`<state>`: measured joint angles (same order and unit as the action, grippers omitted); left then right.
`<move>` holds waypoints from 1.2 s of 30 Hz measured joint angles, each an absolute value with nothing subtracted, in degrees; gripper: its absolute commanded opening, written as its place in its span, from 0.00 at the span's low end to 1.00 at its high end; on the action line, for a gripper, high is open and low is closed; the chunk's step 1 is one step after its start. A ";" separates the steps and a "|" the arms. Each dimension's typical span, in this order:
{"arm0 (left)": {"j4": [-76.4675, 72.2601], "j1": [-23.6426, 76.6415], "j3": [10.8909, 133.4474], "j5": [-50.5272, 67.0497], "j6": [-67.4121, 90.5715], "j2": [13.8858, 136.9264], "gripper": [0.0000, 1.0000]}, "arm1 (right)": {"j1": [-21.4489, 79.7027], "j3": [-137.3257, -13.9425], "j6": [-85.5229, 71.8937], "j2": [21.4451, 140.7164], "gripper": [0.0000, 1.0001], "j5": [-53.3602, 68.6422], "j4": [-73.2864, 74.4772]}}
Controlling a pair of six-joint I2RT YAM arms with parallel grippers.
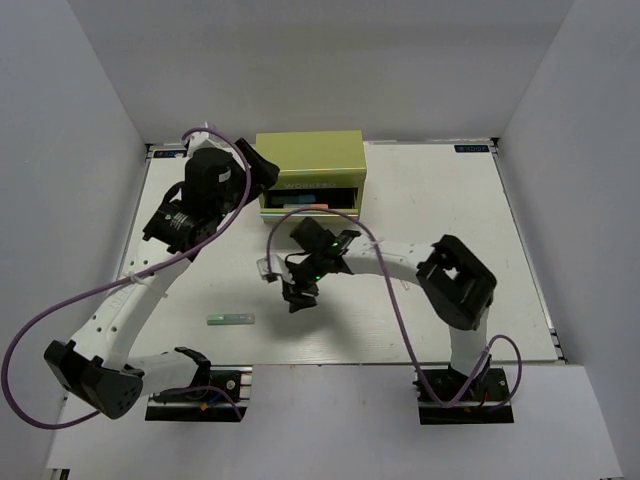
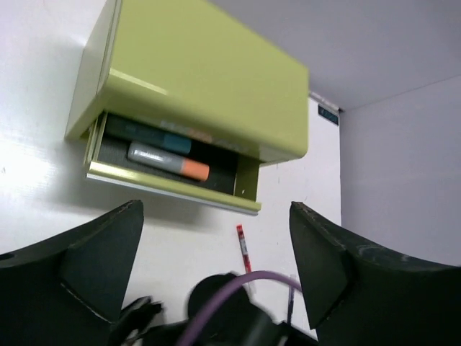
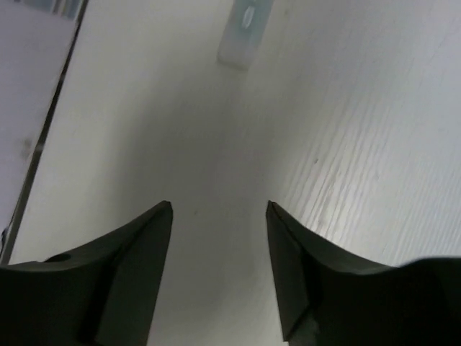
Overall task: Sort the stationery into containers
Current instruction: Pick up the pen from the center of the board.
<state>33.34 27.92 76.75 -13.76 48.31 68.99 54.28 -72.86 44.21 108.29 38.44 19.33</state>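
White tabletop, pale grey walls, olive-green chest at the far side.
White wood-grain tabletop [image 1: 430,210] is boxed by plain walls [image 1: 90,110] on 3 sides, a dark strip edging its border; the broadest stretch of bare board lies right of the chest [image 1: 310,155], which stands at the middle of the far edge. 1 front drawer [image 2: 173,189] is pulled out and holds an orange/grey marker [image 2: 169,160] with a dark teal marker [image 2: 148,135] behind it. A red-white pen [image 2: 243,249] lies on the board in front of the drawer. A pale green marker [image 1: 230,319] lies near the front edge, well apart from the chest. The left gripper [image 2: 215,209] hangs before the drawer, jaws wide, nothing between them; the right gripper [image 3: 220,205] hovers over mid-table, jaws apart and holding nothing.
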 measured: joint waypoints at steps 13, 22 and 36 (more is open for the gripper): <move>32.51 27.90 78.52 -14.61 40.38 65.98 1.00 | 66.46 -85.19 33.56 119.90 0.78 28.95 12.19; 33.23 27.90 78.52 -14.55 40.29 65.41 1.00 | 68.49 -88.33 27.00 125.14 0.77 22.28 8.14; 34.15 27.90 76.40 -14.70 42.44 64.38 1.00 | 68.07 -90.78 23.66 127.66 0.11 20.91 5.43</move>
<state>34.15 27.90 76.40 -14.70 42.44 64.38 68.07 -90.78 23.66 127.66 20.91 5.43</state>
